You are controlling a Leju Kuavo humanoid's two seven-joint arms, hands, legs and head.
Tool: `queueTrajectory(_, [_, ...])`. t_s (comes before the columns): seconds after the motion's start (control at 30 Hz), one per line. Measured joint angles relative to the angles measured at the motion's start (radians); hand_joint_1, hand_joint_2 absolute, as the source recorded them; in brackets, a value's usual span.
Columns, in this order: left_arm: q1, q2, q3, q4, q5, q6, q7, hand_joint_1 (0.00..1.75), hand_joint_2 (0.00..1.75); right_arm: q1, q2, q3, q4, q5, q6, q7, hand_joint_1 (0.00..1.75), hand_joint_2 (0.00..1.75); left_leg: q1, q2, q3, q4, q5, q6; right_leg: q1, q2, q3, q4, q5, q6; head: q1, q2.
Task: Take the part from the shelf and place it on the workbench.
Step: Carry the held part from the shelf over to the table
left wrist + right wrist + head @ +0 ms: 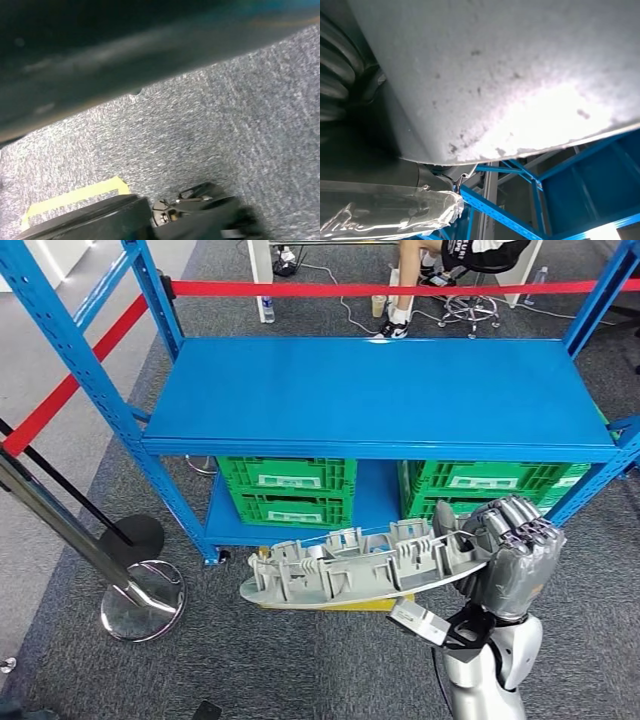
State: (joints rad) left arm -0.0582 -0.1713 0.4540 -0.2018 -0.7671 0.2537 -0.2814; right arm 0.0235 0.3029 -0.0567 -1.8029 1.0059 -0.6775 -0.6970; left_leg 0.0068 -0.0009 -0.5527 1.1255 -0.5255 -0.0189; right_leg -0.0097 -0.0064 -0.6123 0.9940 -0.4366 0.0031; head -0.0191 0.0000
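The part [355, 568] is a long, narrow grey plastic moulding, pointed at its free end and slightly curved, with a smooth pale underside and a top face crowded with ribs, clips and small box-like sockets. It hangs in the air in front of the blue shelf [377, 395], level and crosswise, above the grey carpet [302, 670] and a strip of yellow floor tape [362, 603] that peeks out under it. The right hand [513, 550] grips the part's right end, its fingers curled over the top edge and closed around it. In the right wrist view the part's pale underside [508, 75] sits so close to the camera that it fills most of the upper part of the frame, and a clear film-wrapped piece [388, 212] lies below it. Two stacks of green crates [290, 490] on the lower shelf are partly hidden by the deck above. The left wrist view is blurred, and the left hand's pose cannot be told.
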Motion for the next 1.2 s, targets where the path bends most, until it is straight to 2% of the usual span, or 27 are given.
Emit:
queueTrajectory(0.07, [-0.002,0.0,0.0,0.0,-0.002,0.0,0.0,0.0,0.0,-0.001,0.0,-0.004,0.003,0.0,0.0,0.0,1.75,1.75,-0.003,-0.002,0.08,-0.123,-0.005,0.009,0.001,0.001,-0.015,0.006,0.016,0.012,0.001,0.0])
queueTrajectory(0.1, [-0.002,0.001,0.001,0.0,-0.004,0.0,0.0,0.0,0.0,-0.001,0.0,-0.006,0.004,0.0,0.0,0.0,1.75,1.75,-0.006,-0.002,0.095,-0.152,-0.012,0.014,0.0,0.001,-0.018,0.006,0.025,0.018,0.001,0.0])
queueTrajectory(0.17, [-0.002,0.001,0.002,0.0,-0.005,0.0,0.0,0.0,0.0,-0.002,0.0,-0.008,0.007,0.0,0.0,0.0,1.75,1.75,-0.01,-0.001,0.088,-0.159,-0.001,0.028,-0.005,0.001,-0.022,0.006,0.036,0.031,0.001,0.0])
queueTrajectory(0.2, [-0.002,0.001,0.003,0.0,-0.005,0.0,0.0,0.0,0.0,-0.002,0.0,-0.009,0.009,0.0,0.0,0.0,1.75,1.75,-0.011,0.001,0.081,-0.161,0.009,0.037,-0.007,0.001,-0.029,0.014,0.023,0.035,0.002,0.0])
queueTrajectory(0.23, [-0.002,0.001,0.003,0.0,-0.005,0.0,0.0,0.0,0.0,-0.002,0.0,-0.01,0.01,0.0,0.0,0.0,1.75,1.75,-0.011,0.004,0.071,-0.163,0.021,0.046,-0.008,0.002,-0.04,0.038,-0.009,0.039,0.004,0.0])
queueTrajectory(0.27, [-0.003,0.001,0.004,0.0,-0.005,0.0,0.0,0.0,0.0,-0.002,0.0,-0.011,0.011,0.0,0.0,0.0,1.75,1.75,-0.011,0.005,0.059,-0.165,0.033,0.054,-0.009,0.003,-0.057,0.084,-0.058,0.041,0.006,0.0])
queueTrajectory(0.33, [-0.003,0.0,0.004,0.0,-0.006,-0.001,0.0,0.0,0.0,-0.001,0.0,-0.013,0.014,0.0,0.0,0.0,1.75,1.75,-0.016,0.006,0.027,-0.163,0.059,0.061,-0.009,0.004,-0.091,0.217,-0.151,0.044,0.009,0.0])
queueTrajectory(0.37, [-0.003,0.0,0.004,0.0,-0.006,-0.001,0.0,0.0,0.0,-0.001,0.0,-0.014,0.016,0.002,0.0,0.0,1.75,1.75,-0.019,0.006,0.009,-0.163,0.072,0.062,-0.009,0.004,-0.097,0.273,-0.169,0.045,0.008,0.0])
queueTrajectory(0.4, [-0.003,0.0,0.005,0.0,-0.007,-0.002,0.0,0.0,0.0,-0.001,0.0,-0.016,0.018,0.004,0.0,0.0,1.75,1.75,-0.021,0.007,-0.008,-0.162,0.084,0.062,-0.009,0.004,-0.091,0.301,-0.162,0.045,0.008,0.0])
queueTrajectory(0.43, [-0.003,0.0,0.005,0.0,-0.008,-0.002,0.0,0.0,0.0,0.0,0.0,-0.018,0.018,0.007,0.0,0.0,1.75,1.75,-0.022,0.007,-0.024,-0.161,0.096,0.061,-0.008,0.004,-0.068,0.293,-0.135,0.044,0.008,0.0])
queueTrajectory(0.5, [-0.003,0.0,0.006,0.0,-0.008,-0.003,0.0,0.0,0.0,0.0,0.0,-0.021,0.019,0.01,0.0,0.0,1.75,1.75,-0.023,0.006,-0.054,-0.156,0.117,0.057,-0.006,0.003,0.026,0.185,-0.089,0.037,0.008,0.0])
queueTrajectory(0.57, [-0.002,0.0,0.007,0.0,-0.008,-0.004,0.0,0.0,0.0,-0.002,0.0,-0.023,0.018,0.01,0.0,0.0,1.75,1.75,-0.026,0.006,-0.074,-0.148,0.135,0.049,-0.002,0.003,0.136,0.034,-0.101,0.031,0.008,0.0])
queueTrajectory(0.6, [-0.002,0.001,0.009,0.0,-0.008,-0.004,-0.001,0.0,0.0,-0.004,0.0,-0.025,0.018,0.01,0.0,0.0,1.75,1.75,-0.026,0.006,-0.079,-0.145,0.143,0.044,0.001,0.003,0.165,-0.014,-0.114,0.029,0.008,0.0])
queueTrajectory(0.67, [-0.001,0.003,0.014,0.0,-0.008,-0.006,-0.003,0.0,0.0,-0.006,0.001,-0.029,0.018,0.014,0.0,0.0,1.75,1.75,-0.024,0.006,-0.086,-0.142,0.158,0.033,0.003,0.004,0.167,-0.037,-0.117,0.02,0.008,0.0])
queueTrajectory(0.7, [-0.001,0.004,0.018,0.0,-0.008,-0.007,-0.003,0.0,0.0,-0.007,0.001,-0.031,0.019,0.017,0.0,0.0,1.75,1.75,-0.021,0.005,-0.09,-0.138,0.15,0.027,0.003,0.003,0.157,-0.036,-0.109,0.013,0.008,0.0])
queueTrajectory(0.73, [0.0,0.005,0.021,0.0,-0.008,-0.008,-0.003,0.0,0.0,-0.009,0.002,-0.033,0.019,0.019,0.0,0.0,1.75,1.75,-0.019,0.004,-0.097,-0.121,0.123,0.02,0.002,0.001,0.147,-0.036,-0.099,0.003,0.007,0.0])
queueTrajectory(0.77, [0.001,0.006,0.024,0.0,-0.008,-0.01,-0.004,0.0,0.0,-0.012,0.003,-0.035,0.019,0.021,0.0,0.0,1.75,1.75,-0.017,0.003,-0.108,-0.085,0.078,0.012,0.0,-0.001,0.136,-0.037,-0.087,-0.005,0.005,0.0])
queueTrajectory(0.83, [0.002,0.008,0.029,0.0,-0.007,-0.013,-0.004,0.0,0.0,-0.015,0.005,-0.039,0.02,0.025,0.0,0.0,1.75,1.75,-0.012,0.003,-0.137,0.036,-0.029,0.0,0.001,-0.003,0.112,-0.036,-0.062,-0.012,0.002,0.0])
queueTrajectory(0.87, [0.001,0.01,0.031,0.0,-0.007,-0.014,-0.004,0.0,0.0,-0.016,0.005,-0.041,0.021,0.026,0.0,0.0,1.75,1.75,-0.009,0.003,-0.146,0.099,-0.057,-0.004,0.001,-0.003,0.098,-0.035,-0.049,-0.012,0.002,0.0])
queueTrajectory(0.9, [0.001,0.011,0.033,0.0,-0.008,-0.015,-0.004,0.0,0.0,-0.017,0.005,-0.043,0.022,0.028,0.0,0.0,1.75,1.75,-0.007,0.003,-0.146,0.14,-0.059,-0.006,0.001,-0.003,0.083,-0.032,-0.037,-0.011,0.002,0.0])
queueTrajectory(0.93, [0.001,0.012,0.034,0.0,-0.008,-0.016,-0.004,0.0,0.0,-0.017,0.005,-0.045,0.022,0.03,0.0,0.0,1.75,1.75,-0.005,0.003,-0.131,0.149,-0.039,-0.008,0.001,-0.003,0.065,-0.029,-0.026,-0.009,0.002,0.0])
queueTrajectory(0.97, [0.001,0.013,0.036,0.0,-0.01,-0.016,-0.004,0.0,0.0,-0.017,0.005,-0.047,0.023,0.032,0.0,0.0,1.75,1.75,-0.003,0.003,-0.099,0.123,-0.008,-0.008,0.001,-0.003,0.047,-0.024,-0.016,-0.006,0.002,0.0])
queueTrajectory(1.0, [0.001,0.014,0.037,0.0,-0.012,-0.016,-0.004,0.0,0.0,-0.017,0.006,-0.048,0.023,0.034,0.0,0.0,1.75,1.75,-0.002,0.002,-0.051,0.066,0.016,-0.007,0.001,-0.002,0.032,-0.018,-0.008,-0.003,0.002,0.0])
queueTrajectory(1.07, [-0.001,0.017,0.039,0.0,-0.018,-0.016,-0.004,0.0,0.0,-0.017,0.006,-0.05,0.023,0.035,0.0,0.0,1.75,1.75,-0.003,-0.001,0.051,-0.08,0.017,0.001,0.003,-0.001,0.008,-0.005,0.005,0.007,0.002,0.0])
queueTrajectory(1.1, [-0.002,0.017,0.041,0.0,-0.021,-0.016,-0.004,0.0,0.0,-0.016,0.006,-0.05,0.023,0.036,0.0,0.0,1.75,1.75,-0.004,-0.002,0.081,-0.129,0.007,0.007,0.003,-0.001,0.001,-0.001,0.012,0.013,0.003,0.0])
queueTrajectory(1.13, [-0.002,0.018,0.044,0.0,-0.023,-0.017,-0.005,0.0,0.0,-0.016,0.006,-0.052,0.023,0.036,0.0,0.0,1.75,1.75,-0.007,-0.004,0.092,-0.153,-0.002,0.014,0.003,-0.001,-0.004,0.001,0.02,0.02,0.003,0.0])
queueTrajectory(1.2, [-0.001,0.018,0.05,0.0,-0.027,-0.018,-0.006,0.0,0.0,-0.014,0.006,-0.055,0.022,0.035,0.0,0.0,1.75,1.75,-0.01,0.0,0.082,-0.158,0.01,0.03,-0.001,0.0,-0.012,0.004,0.026,0.032,0.004,0.0])
